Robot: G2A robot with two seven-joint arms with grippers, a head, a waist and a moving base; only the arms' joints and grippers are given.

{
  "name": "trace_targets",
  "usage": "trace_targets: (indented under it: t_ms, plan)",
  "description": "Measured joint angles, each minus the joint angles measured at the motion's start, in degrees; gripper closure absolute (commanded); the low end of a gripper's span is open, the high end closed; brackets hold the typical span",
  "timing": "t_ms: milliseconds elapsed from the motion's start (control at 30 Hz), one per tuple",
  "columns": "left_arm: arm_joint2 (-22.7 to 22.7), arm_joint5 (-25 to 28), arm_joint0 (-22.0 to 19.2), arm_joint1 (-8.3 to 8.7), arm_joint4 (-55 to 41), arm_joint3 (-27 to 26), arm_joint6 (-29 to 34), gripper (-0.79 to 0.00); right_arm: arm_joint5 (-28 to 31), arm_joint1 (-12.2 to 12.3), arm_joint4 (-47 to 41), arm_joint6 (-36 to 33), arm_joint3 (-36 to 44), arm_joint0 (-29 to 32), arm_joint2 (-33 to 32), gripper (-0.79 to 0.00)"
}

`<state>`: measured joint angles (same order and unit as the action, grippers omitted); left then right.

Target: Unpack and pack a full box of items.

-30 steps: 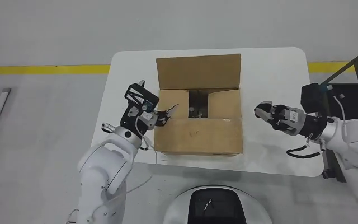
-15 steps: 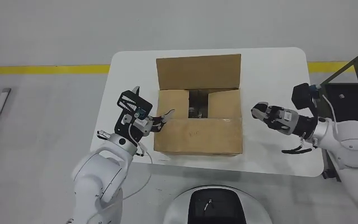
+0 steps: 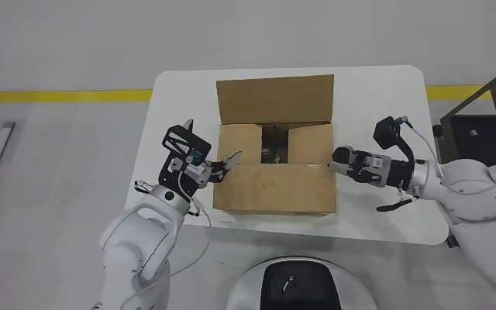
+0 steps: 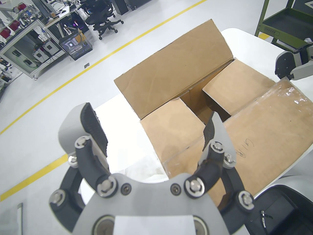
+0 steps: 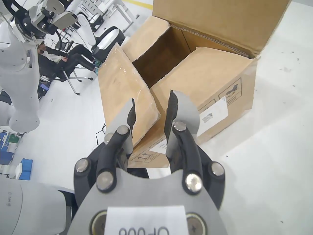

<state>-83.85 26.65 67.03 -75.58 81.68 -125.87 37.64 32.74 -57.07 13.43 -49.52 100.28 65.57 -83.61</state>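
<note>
The box (image 3: pixel 310 143) sits mid-tabletop (image 3: pixel 372 101), its long axis running from arm to arm, with the far flap (image 3: pixel 275 99) stood back and the near flap (image 3: pixel 271 186) folded down over the two side flaps. The right hand (image 3: pixel 339 161), fingers a little apart, is at the box's right wall in line with the near flap's corner, so it looks better placed to lift that flap; the left hand (image 3: pixel 227 165), spread wide, hovers at the middle of the box's left side; nothing stands between either hand and the box.

I see a pen scrawl (image 4: pixel 244 147) on the box (image 4: pixel 171 128) flap, white labels (image 5: pixel 214 113) and handling symbols (image 5: pixel 232 90) on its side, and a cut-off tag (image 5: pixel 146 222) behind my right gripper (image 5: pixel 152 99). Nothing reads clearly.
</note>
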Motion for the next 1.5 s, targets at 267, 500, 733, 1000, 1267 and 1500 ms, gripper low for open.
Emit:
trace_targets:
  t_ms: [267,500,733,1000,1267,1500]
  plan:
    - [0.0,0.0,0.0,0.0,0.0,0.0,0.0,-0.785,0.9,0.3,-2.7,-3.3,-0.3,-1.2,2.1,-0.16]
    - [0.0,0.0,0.0,0.0,0.0,0.0,0.0,-0.785,2.2,1.0,-7.0,-7.8,1.8,-0.6,2.0,-0.157]
    - [0.0,0.0,0.0,0.0,0.0,0.0,0.0,-0.785,0.6,1.4,-5.0,-3.9,1.5,-0.4,-0.7,-0.022]
    - [0.0,0.0,0.0,0.0,0.0,0.0,0.0,-0.785,-0.5,1.7,-4.6,-5.7,0.6,-1.5,1.4,-0.311]
    - [0.0,0.0,0.0,0.0,0.0,0.0,0.0,-0.785,0.1,1.8,-5.6,-6.0,0.2,-1.6,3.8,-0.305]
    - [0.0,0.0,0.0,0.0,0.0,0.0,0.0,-0.785,-0.1,2.1,-7.2,-7.6,1.9,-0.8,4.9,-0.296]
